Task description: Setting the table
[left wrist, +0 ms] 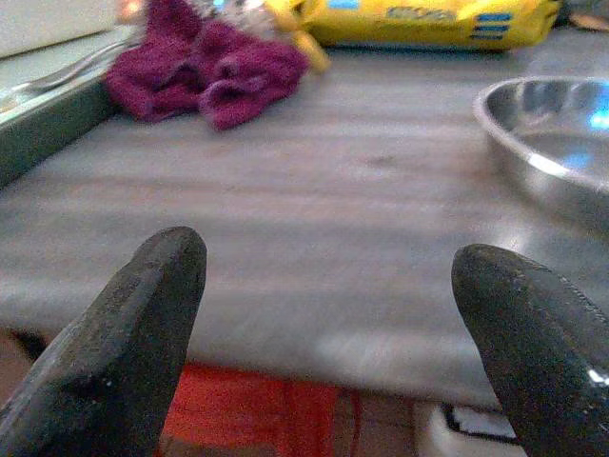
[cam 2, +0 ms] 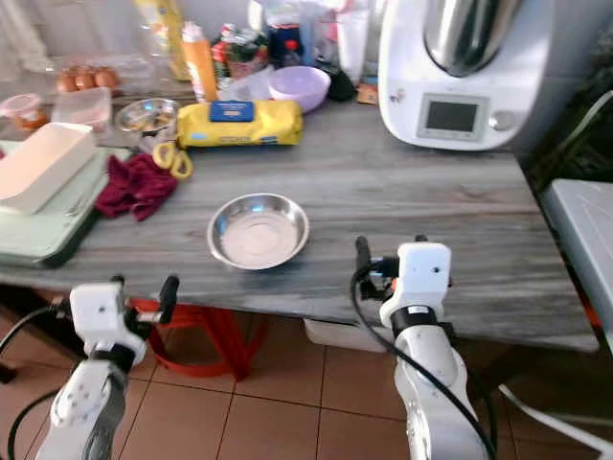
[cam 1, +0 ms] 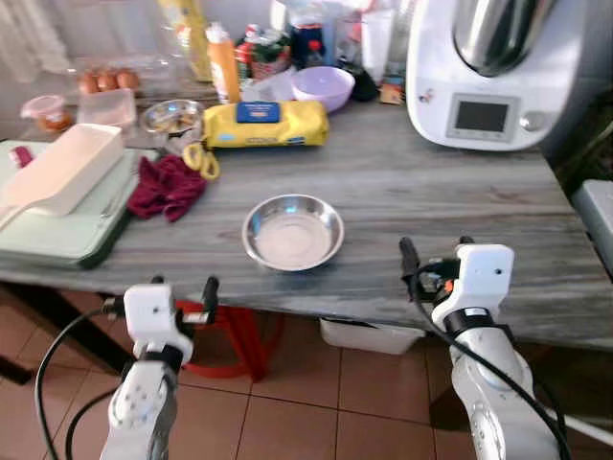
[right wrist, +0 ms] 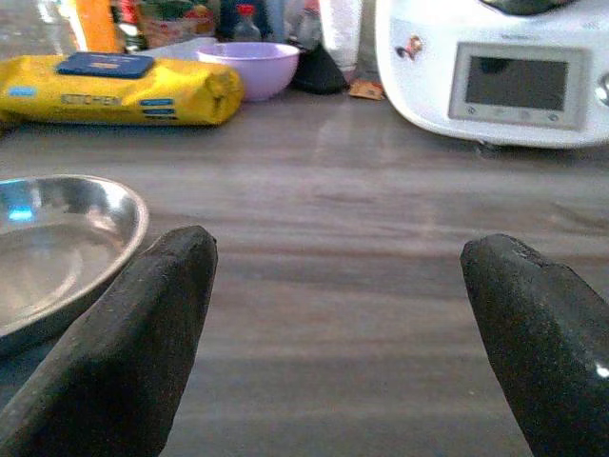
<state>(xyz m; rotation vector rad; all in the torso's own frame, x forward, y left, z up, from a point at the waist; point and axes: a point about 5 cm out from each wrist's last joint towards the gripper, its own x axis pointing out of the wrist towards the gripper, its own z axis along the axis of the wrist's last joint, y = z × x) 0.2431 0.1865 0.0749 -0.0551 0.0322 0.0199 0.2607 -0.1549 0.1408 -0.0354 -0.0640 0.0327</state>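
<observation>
far left on the grey wooden table (cam 1: 460,192): a green tray (cam 1: 57,240) with a long white dish (cam 1: 62,168) lying on it. just beside the tray, a dark red cloth (cam 1: 168,187) all crumpled up, with yellow scissors (cam 1: 201,160) touching its far side. behind those, a small shiny bowl (cam 1: 172,117) with something in it, some eggs (cam 1: 107,80) in a clear box, and an orange bottle (cam 1: 223,62). next along, a yellow pack of wipes (cam 1: 268,124) lying flat, and a purple bowl (cam 1: 323,86) behind it. in the middle of the table, near the front edge, a round metal bowl (cam 1: 292,232), right way up, with nothing else touching it. far right at the back, a big white kitchen machine (cam 1: 484,72) with a little screen. down in front, a little higher than the table top, the left gripper (cam 1: 163,290) held out with its two black fingers (left wrist: 143,324) spread wide apart and nothing between them, aimed at the table top left of the metal bowl. over on the right, the right gripper (cam 1: 438,251) up at the table edge, just right of the metal bowl, fingers (right wrist: 143,333) also wide apart and holding nothing. under the table, a red stool (cam 1: 235,335) on brown floor tiles (cam 1: 316,412).
</observation>
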